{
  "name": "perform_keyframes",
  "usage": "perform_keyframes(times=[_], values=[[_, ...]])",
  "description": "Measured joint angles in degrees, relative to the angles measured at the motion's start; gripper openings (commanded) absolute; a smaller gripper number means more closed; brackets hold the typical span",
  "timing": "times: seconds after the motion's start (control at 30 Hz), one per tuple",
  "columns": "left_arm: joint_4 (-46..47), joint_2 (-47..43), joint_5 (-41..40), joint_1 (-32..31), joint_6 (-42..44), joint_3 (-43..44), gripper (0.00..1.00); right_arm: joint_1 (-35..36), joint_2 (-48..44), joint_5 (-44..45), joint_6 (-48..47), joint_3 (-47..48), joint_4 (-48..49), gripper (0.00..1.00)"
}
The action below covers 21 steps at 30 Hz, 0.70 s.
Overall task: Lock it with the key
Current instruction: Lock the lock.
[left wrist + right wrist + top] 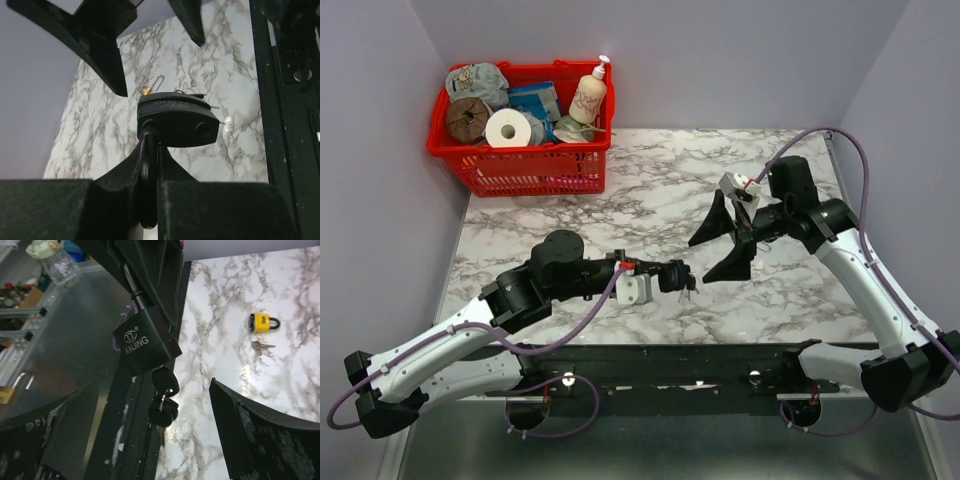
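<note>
A black padlock (672, 275) marked KAIJING hangs in the air over the near part of the marble table (650, 200). My left gripper (660, 274) is shut on its shackle (148, 150), seen close in the left wrist view (150, 150). A black-headed key (164, 383) sits in the bottom of the lock body (145, 342), and a second key (162, 412) hangs from its ring. My right gripper (722, 243) is open and faces the lock from the right, a little apart. In the right wrist view (150, 385) the keys lie between its spread fingers (250, 425).
A yellow padlock (263, 322) with loose keys (261, 346) lies on the marble. A small brass lock with an open shackle (150, 87) shows beyond the black one. A red basket (525, 140) of household items stands at the back left. A dark rail (670, 355) runs along the near edge.
</note>
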Motion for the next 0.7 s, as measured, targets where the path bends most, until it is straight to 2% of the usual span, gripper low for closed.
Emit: perform_keyframes(times=[0.1,0.17,0.4,0.53,0.63,0.7], values=[[0.09,-2.56,1.68,-1.2,6.71,-3.17,0.0,0.76,2.51,-2.05,-0.2,0.68,-3.28,1.0],[-0.07,-4.5,3.52,-2.67,14.16,-5.68,0.0,2.29,3.78,-2.82,-0.2,0.74,-4.61,1.0],[-0.31,-6.43,7.96,-5.09,30.75,-9.62,0.0,11.67,5.22,-3.28,-0.13,0.0,-5.73,1.0],[-0.42,-6.49,8.9,-5.11,36.46,-9.62,0.0,14.56,5.6,-3.28,0.28,-0.66,-5.16,1.0],[-0.44,-6.51,9.01,-5.11,38.93,-9.62,0.0,16.41,5.62,-3.06,0.76,-2.03,-4.02,0.95],[-0.44,-6.51,9.2,-5.11,40.11,-9.62,0.0,17.84,5.66,-2.62,1.46,-3.43,-2.62,0.87]])
